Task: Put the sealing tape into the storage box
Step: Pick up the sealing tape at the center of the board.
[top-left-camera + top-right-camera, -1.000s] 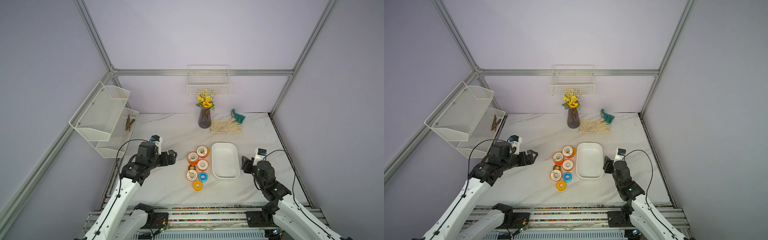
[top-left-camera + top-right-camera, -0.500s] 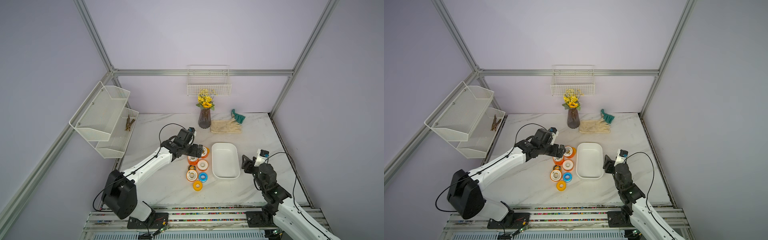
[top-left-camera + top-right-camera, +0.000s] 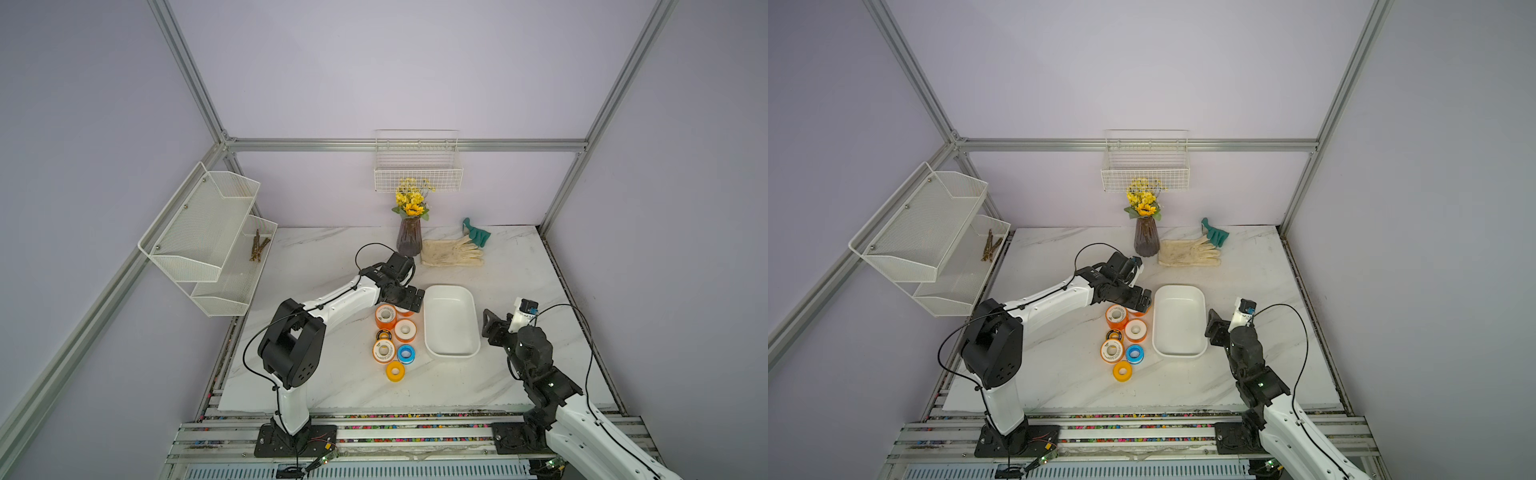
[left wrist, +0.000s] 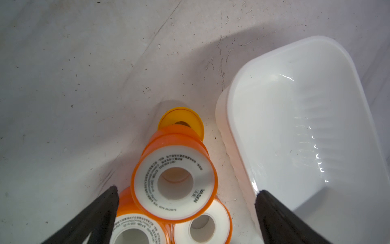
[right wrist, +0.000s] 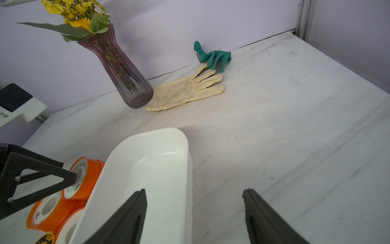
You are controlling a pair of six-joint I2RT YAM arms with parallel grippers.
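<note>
Spools [image 3: 405, 330] bunched under left gripper [image 4: 186, 191], jaws wide, straddling orange spool [image 4: 147, 183] for grab; storage box [image 4: 295, 105] just beside. Right gripper [image 5: 194, 191] open, empty, at box edge.

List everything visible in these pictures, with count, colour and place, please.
storage box: one, white, empty, mid-table.
sealing tape: eight spools seen, four orange, two yellow (one only in the left wrist view), one blue, one black-yellow; clustered on the table beside the box.
vase: one, dark purple, holding yellow flowers; by the back wall.
cream glove: one, beside the vase.
green glove: one, behind the cream glove.
wire basket: one, white, on the back wall.
mesh shelf: one, white, two tiers, side wall; brown twigs in the lower tier.
left gripper: black, open, above an orange spool.
right gripper: black, open, beside the box.
</note>
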